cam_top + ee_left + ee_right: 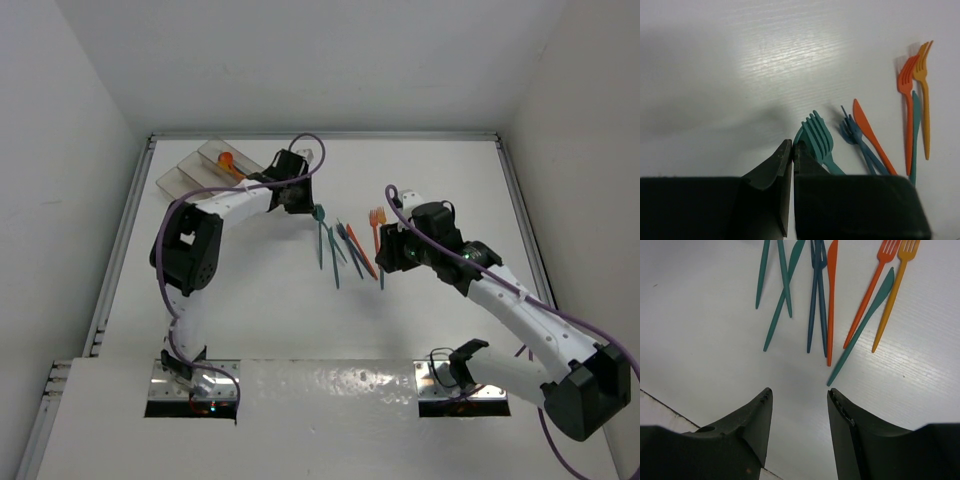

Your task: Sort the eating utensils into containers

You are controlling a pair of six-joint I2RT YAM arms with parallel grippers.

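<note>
Several utensils (345, 245) lie in a loose fan mid-table. My left gripper (791, 147) is closed on a teal fork (817, 137). Beyond lie blue forks (852, 132), an orange knife (867, 132), an orange fork (907, 95) and a yellow-orange fork (923, 75). My right gripper (800, 392) is open and empty, above bare table just short of the handle ends of the orange knife (831, 300) and a teal knife (865, 325). The clear tray (190, 172) at back left holds an orange utensil (228, 160).
White walls enclose the table on the left, back and right. The left arm's elbow (188, 250) rises between the tray and the near edge. Purple cables loop over both arms. Bare table lies between the utensils and the tray.
</note>
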